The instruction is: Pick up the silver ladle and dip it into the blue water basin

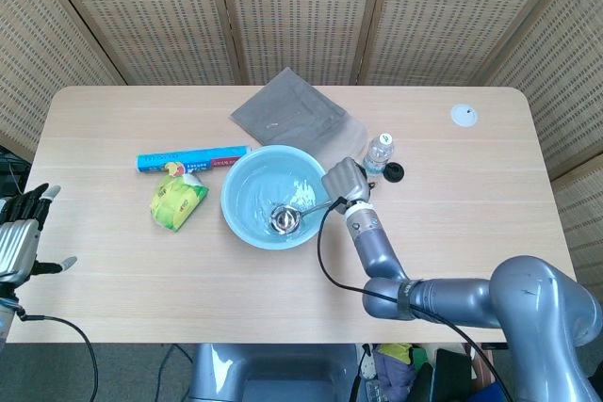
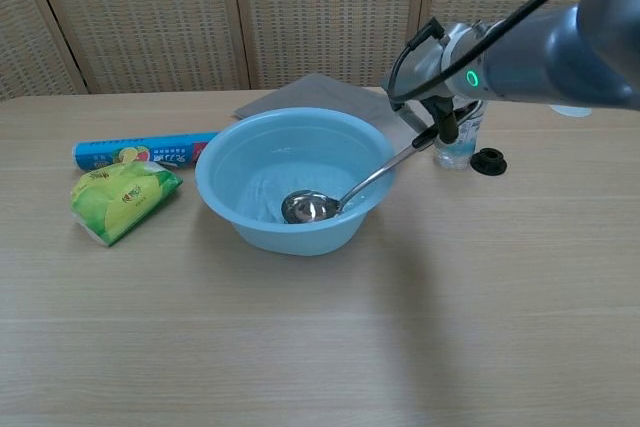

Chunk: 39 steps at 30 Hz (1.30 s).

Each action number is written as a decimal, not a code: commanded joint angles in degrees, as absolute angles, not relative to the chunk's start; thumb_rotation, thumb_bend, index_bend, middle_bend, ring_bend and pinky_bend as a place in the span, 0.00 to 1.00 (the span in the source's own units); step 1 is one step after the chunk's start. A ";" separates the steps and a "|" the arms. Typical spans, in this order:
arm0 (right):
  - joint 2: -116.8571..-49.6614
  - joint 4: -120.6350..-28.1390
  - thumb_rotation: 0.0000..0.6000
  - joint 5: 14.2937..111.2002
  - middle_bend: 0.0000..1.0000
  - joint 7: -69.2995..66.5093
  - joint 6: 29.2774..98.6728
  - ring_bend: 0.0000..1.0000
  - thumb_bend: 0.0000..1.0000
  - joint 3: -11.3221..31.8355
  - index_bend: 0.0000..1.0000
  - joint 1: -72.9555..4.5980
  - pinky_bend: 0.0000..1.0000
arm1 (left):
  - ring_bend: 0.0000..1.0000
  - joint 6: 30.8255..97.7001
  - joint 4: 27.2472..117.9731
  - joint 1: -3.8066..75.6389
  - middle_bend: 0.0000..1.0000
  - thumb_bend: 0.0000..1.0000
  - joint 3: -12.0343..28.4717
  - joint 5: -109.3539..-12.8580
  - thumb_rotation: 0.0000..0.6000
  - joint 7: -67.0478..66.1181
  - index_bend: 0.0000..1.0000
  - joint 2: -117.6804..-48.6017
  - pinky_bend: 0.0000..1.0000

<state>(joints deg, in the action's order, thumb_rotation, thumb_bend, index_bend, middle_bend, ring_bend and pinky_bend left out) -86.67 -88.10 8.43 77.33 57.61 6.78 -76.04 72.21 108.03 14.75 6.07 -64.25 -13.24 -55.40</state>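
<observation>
I am holding the silver metal ladle [image 2: 345,194] with my right hand [image 1: 345,179], which is gripping the upper end of the long handle just outside the right rim of the round light-blue plastic water basin [image 2: 220,172]. The handle is leaning over that rim, and the shiny bowl of the ladle is lying low inside the basin, toward its near side, at the bottom where the water is. In the head view the ladle [image 1: 298,215] is pointing from the right hand down and left into the basin [image 1: 236,190]. In the chest view my right hand [image 2: 447,112] is mostly hidden behind the grey wrist, so I cannot see well how the fingers are wrapping the handle.

My left hand [image 1: 17,233] is showing only at the left edge of the head view, beside the table and apart from everything; its fingers are spread and it is holding nothing.

On the light wooden table [image 1: 490,167] other things are lying around the basin. A yellow-green snack packet [image 2: 122,197] is near its left side, and a long blue printed box [image 2: 140,152] is just behind the packet. A grey folded cloth [image 1: 288,114] is behind the basin. A small clear plastic bottle [image 1: 378,150] is standing to the right, with 1 black cap [image 2: 489,161] beside it. A small white round disc [image 1: 463,115] is lying far at the right back of the table.
</observation>
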 commanded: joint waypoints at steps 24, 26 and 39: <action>-69.44 -96.25 1.00 -8.80 0.97 60.00 46.48 1.00 1.00 13.03 0.92 -78.93 1.00 | 0.00 71.28 108.03 15.19 0.00 0.00 5.77 -64.03 1.00 -12.76 0.00 -55.23 0.00; -68.78 -96.67 1.00 -9.53 0.97 59.83 46.86 1.00 1.00 12.49 0.92 -79.84 1.00 | 0.00 71.29 108.05 15.22 0.00 0.00 5.79 -64.00 1.00 -12.71 0.00 -55.21 0.00; -66.53 -98.38 1.00 -17.60 0.97 64.42 50.24 1.00 1.00 9.50 0.92 -86.32 1.00 | 0.00 70.57 107.88 15.56 0.00 0.00 5.95 -63.32 1.00 -12.11 0.00 -54.87 0.00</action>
<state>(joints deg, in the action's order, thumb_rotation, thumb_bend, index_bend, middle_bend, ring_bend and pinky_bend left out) -66.82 -98.26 -16.72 63.71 49.81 9.82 -85.58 70.57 107.87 15.56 5.95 -63.31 -12.11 -54.87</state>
